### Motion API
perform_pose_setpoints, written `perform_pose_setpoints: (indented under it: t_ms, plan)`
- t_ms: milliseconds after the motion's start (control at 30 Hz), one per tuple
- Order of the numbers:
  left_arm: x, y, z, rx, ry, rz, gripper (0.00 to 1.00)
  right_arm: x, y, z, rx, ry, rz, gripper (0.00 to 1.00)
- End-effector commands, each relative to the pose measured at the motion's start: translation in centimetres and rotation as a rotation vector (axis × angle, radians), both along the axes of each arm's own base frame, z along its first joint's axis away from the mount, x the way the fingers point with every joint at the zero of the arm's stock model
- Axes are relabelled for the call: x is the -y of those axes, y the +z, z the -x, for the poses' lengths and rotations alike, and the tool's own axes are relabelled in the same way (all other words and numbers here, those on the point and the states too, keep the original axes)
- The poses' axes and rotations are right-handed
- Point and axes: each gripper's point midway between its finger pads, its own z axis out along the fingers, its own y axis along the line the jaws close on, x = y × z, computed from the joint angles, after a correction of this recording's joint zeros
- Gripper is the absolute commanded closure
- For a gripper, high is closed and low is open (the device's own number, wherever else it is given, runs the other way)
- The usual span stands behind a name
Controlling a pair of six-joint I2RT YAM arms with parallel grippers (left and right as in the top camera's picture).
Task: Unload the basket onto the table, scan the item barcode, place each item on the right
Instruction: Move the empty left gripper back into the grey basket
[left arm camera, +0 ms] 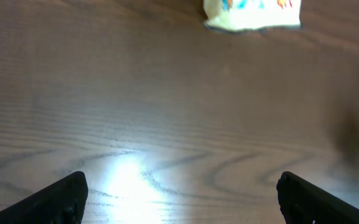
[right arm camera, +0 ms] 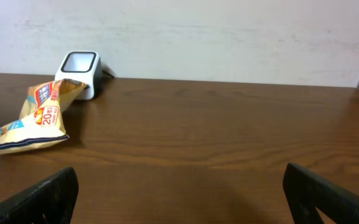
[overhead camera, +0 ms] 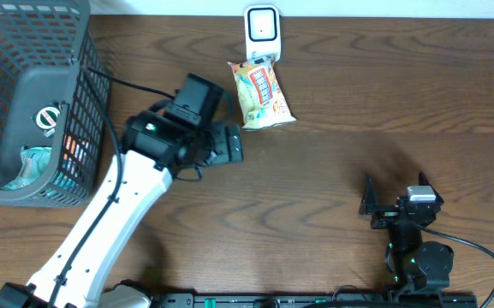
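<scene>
Even, soft light in the overhead view, as I read it. Left wrist view: white glare patch on the worktop (left arm camera: 126, 177) at lower centre, whole frame soft, snack bag (left arm camera: 252, 14) at top edge blurred. Right wrist view sharper, wall (right arm camera: 229, 37) pale and flat-lit.

The worktop (overhead camera: 383, 103) lies open between the left hand (overhead camera: 234, 144) and the right hand (overhead camera: 395, 201), a broad lane. Just beyond the left hand's spread fingers lies the snack bag (overhead camera: 261, 94), its far end at the foot of the scanner (overhead camera: 262, 32). The mesh basket (overhead camera: 84, 103) walls off the left side. Right of the bag, bare wood runs to the wall (right arm camera: 229, 31).
</scene>
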Motion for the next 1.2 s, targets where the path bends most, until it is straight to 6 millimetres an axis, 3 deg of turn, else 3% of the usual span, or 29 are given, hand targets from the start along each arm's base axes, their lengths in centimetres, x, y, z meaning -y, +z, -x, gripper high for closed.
perform_pose_setpoints:
  t_ms: [0, 300, 400, 500, 600, 767, 867, 1000, 1167]
  plan:
    - [-0.1, 1.2, -1.2, 0.01, 0.011, 0.087, 0.04, -0.1, -0.1, 0.0, 0.001, 0.003, 0.012, 0.01]
    - [0.2, 6.4, -5.2, 0.231, -0.103, 0.156, 0.04, -0.1, -0.1, 0.0, 0.001, 0.003, 0.012, 0.01]
    - [-1.1, 8.3, -6.8, 0.322, -0.075, 0.12, 0.04, -0.1, -0.1, 0.0, 0.001, 0.003, 0.012, 0.01]
    - [-4.3, 10.3, -8.4, 0.425, 0.029, 0.027, 0.04, -0.1, -0.1, 0.0, 0.001, 0.003, 0.012, 0.01]
    - [-9.3, 13.5, -9.7, 0.564, 0.147, -0.107, 0.04, -0.1, -0.1, 0.0, 0.001, 0.003, 0.012, 0.01]
    - [-14.6, 17.7, -10.0, 0.719, 0.214, -0.202, 0.04, -0.1, -0.1, 0.0, 0.001, 0.003, 0.012, 0.01]
    - [-18.5, 19.2, -9.6, 0.764, 0.318, -0.234, 0.04, -0.1, -0.1, 0.0, 0.001, 0.003, 0.012, 0.01]
    - [-26.2, 19.3, -8.4, 0.752, 0.564, -0.279, 0.04, -0.1, -0.1, 0.0, 0.001, 0.003, 0.012, 0.01]
    - [-33.7, 16.4, -6.4, 0.648, 0.865, -0.25, 0.04, -0.1, -0.1, 0.0, 0.001, 0.003, 0.012, 0.01]
